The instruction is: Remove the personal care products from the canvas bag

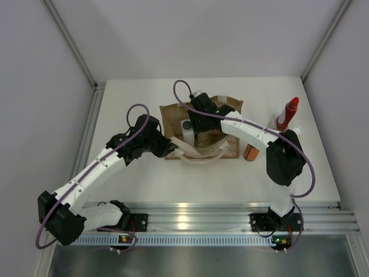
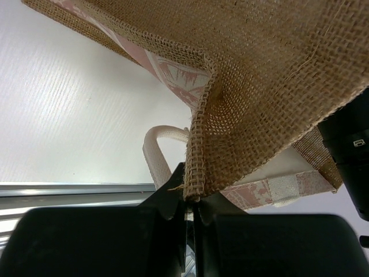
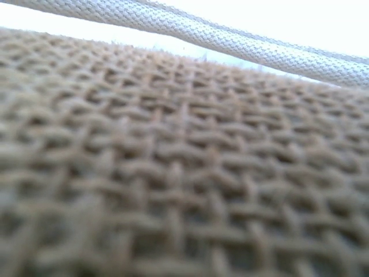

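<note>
The left pincer (image 2: pixel 190 205) is clamped on the rim of the tan woven canvas bag (image 2: pixel 271 86). The right pincer (image 1: pixel 200 128) sits inside that bag, and I can't tell whether it's open or closed.

A: Place type, quick?

B: Robot lab, a boxed-in test cell. White bench (image 1: pixel 144 179) closed in by plain pale wall panels (image 1: pixel 34 86), with metal corner posts (image 1: pixel 69 40) running up at upper left and upper right of the top view.

A: What else backs that?

B: Ribbed aluminium rail (image 1: pixel 196 216) across the bottom of the frame, with the left arm (image 1: pixel 92 170) and right arm (image 1: pixel 253 133) bolted onto it. Both are white and black. Purple cables (image 1: pixel 308 167) loop along them. Small lit indicator lights (image 1: pixel 123 238) sit by the bases.

A: Wrist views?

B: Left wrist shows the same white bench and the rail at lower left.
</note>
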